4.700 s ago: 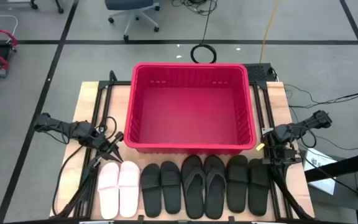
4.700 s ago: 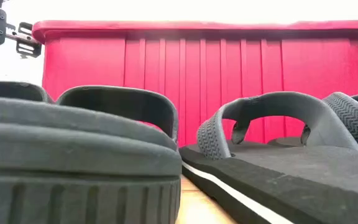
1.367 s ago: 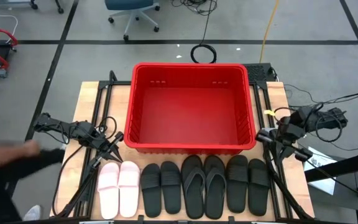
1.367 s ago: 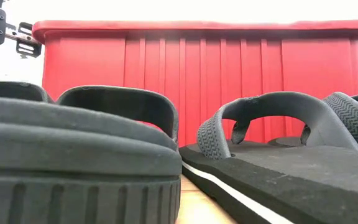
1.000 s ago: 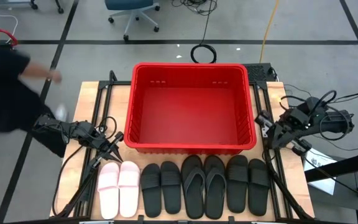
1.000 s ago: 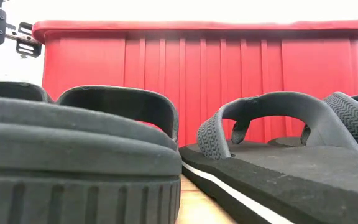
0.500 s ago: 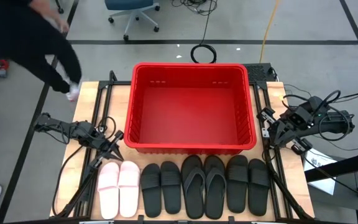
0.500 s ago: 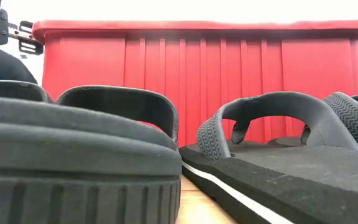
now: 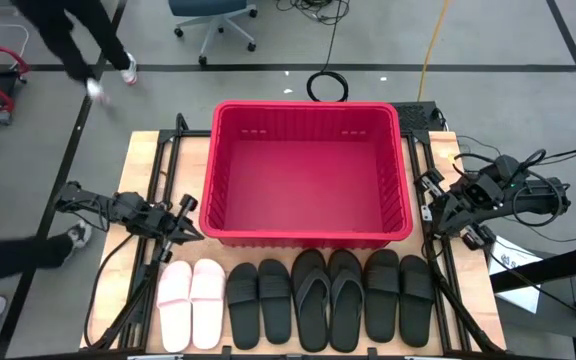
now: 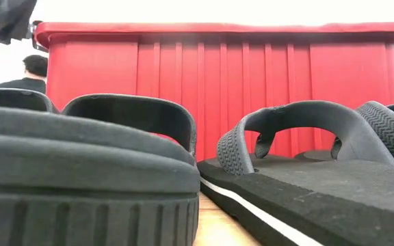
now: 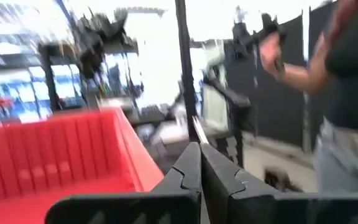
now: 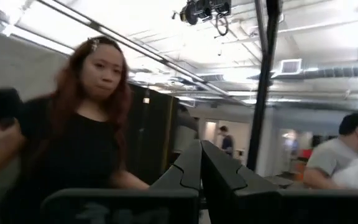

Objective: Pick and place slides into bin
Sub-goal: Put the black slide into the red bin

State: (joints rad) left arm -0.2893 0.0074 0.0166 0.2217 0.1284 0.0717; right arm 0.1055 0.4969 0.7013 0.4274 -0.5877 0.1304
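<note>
Both pairs of fingers are pressing together, left gripper (image 9: 190, 218) and right gripper (image 9: 430, 196) flanking the red bin (image 9: 306, 236), so reaching shut risks shoving the 8 slides (image 9: 303, 300) lining up just before it.

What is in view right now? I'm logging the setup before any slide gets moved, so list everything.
bin: one, red, table centre, nothing inside.
pink slides: one pair, pale pink, left end of front row.
black wide-strap slides: two pairs, black, one beside the pink pair, one at the right end.
thong flip-flops: one pair, black, between the strap pairs.
office chair: one, blue-grey, floor behind the table.
people: several, dark clothes, around the table.
left gripper: shut, near bin's left front corner.
right gripper: shut, right of the bin.
</note>
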